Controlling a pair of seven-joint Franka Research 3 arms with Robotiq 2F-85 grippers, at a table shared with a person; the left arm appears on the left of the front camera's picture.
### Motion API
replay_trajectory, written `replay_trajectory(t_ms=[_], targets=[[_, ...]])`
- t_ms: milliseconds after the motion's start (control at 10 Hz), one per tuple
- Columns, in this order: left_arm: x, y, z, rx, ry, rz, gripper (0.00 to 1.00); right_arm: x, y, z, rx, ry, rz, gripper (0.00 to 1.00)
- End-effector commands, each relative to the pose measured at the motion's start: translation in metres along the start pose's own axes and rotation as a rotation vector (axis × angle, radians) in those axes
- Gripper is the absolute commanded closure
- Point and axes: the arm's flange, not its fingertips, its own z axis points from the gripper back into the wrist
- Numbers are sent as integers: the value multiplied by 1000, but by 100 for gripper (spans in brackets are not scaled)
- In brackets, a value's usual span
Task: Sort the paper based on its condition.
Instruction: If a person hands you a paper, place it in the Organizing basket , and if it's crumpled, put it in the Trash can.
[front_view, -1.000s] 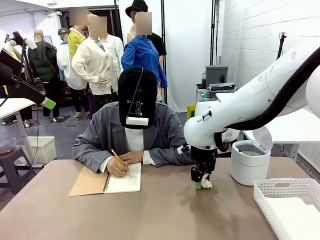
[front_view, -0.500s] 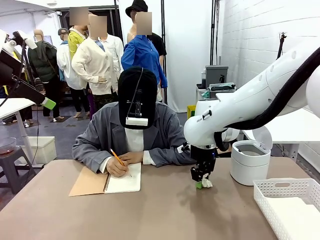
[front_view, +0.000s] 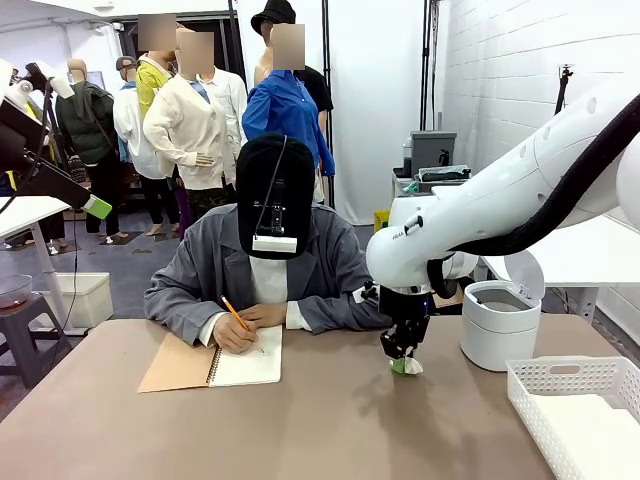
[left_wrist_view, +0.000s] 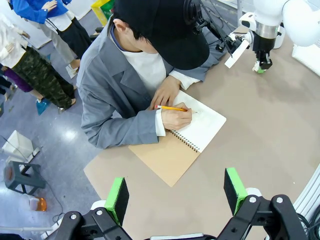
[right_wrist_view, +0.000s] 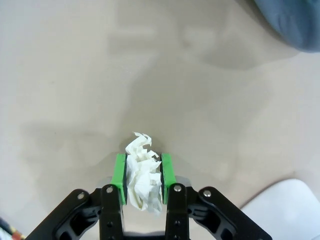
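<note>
A small crumpled white paper ball sits between the green pads of my right gripper, which is shut on it just above the tan table. In the front view the right gripper points straight down right of centre, with the paper ball at its tips. My left gripper hangs open high above the table's left part, nothing between its fingers. From there the right gripper shows far off at the top right.
A person at the far side writes with an orange pencil in a spiral notebook with a brown cover. A white round bin stands open at the right. A white slotted basket at the near right holds flat white paper.
The right gripper's jaws have narrowed onto the paper ball, and the arm has shifted very slightly. The person keeps writing.
</note>
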Motion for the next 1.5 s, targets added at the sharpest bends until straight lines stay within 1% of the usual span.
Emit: replay_trajectory(t_ms=[0,200,400,600,700,800,900,1000,1200,1300,1400], targets=[[0,1,0,2,-2,1,0,-9,14,37,37,8,-3,67],[0,1,0,2,-2,1,0,-15,24,73,84,14,28,67],[0,1,0,2,-2,1,0,-20,32,109,148,-9,23,67],[0,1,0,2,-2,1,0,-19,43,159,125,-41,66,67],[0,1,0,2,-2,1,0,-18,48,185,129,-72,77,67],[0,1,0,2,-2,1,0,-17,52,213,143,-119,68,67],[0,1,0,2,-2,1,0,-19,55,232,126,-131,62,67],[0,1,0,2,-2,1,0,-18,54,248,109,-150,65,67],[0,1,0,2,-2,1,0,-21,50,273,98,-242,61,67],[0,1,0,2,-2,1,0,-24,49,279,91,-268,57,67],[0,1,0,2,-2,1,0,-27,51,279,136,-236,128,67]])
